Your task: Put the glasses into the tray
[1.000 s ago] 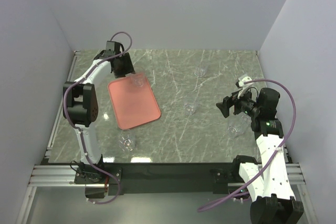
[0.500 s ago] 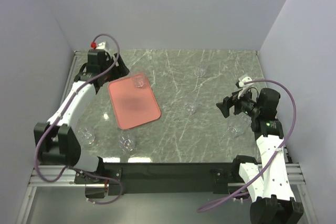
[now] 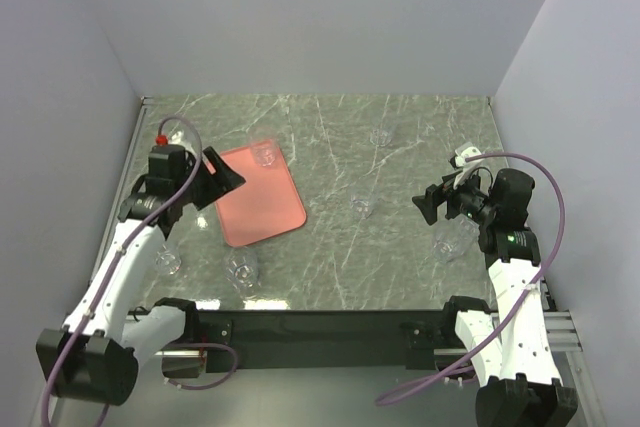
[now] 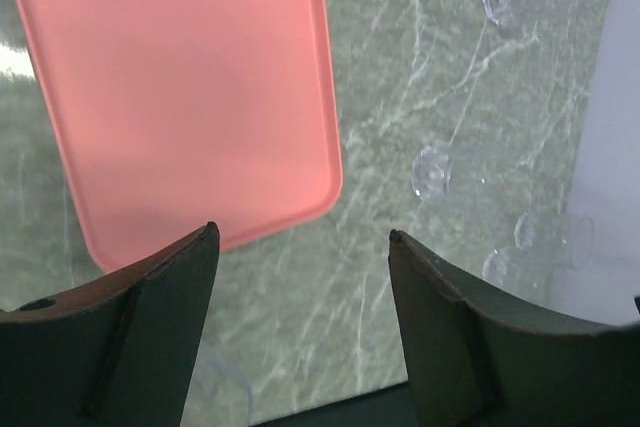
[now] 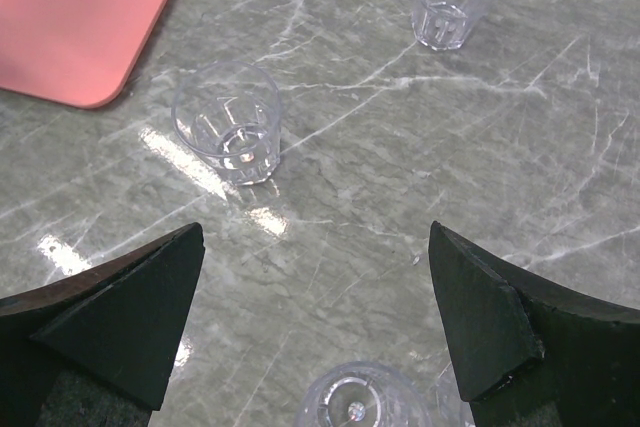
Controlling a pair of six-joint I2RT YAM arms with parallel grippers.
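hovering wide open and empty over the near-left edge of the tray (image 3: 268, 205), the left hand (image 3: 225, 175) has the nearest loose glasses (image 3: 242, 269) on the table (image 3: 330, 257) behind it, toward its base — the right hand (image 3: 428, 205), open even wider and empty, faces another glass (image 5: 228, 135) straight ahead.

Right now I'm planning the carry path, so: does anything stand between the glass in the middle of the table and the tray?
Nothing visible does. Only bare tabletop lies between the middle glass and the right edge of the tray.
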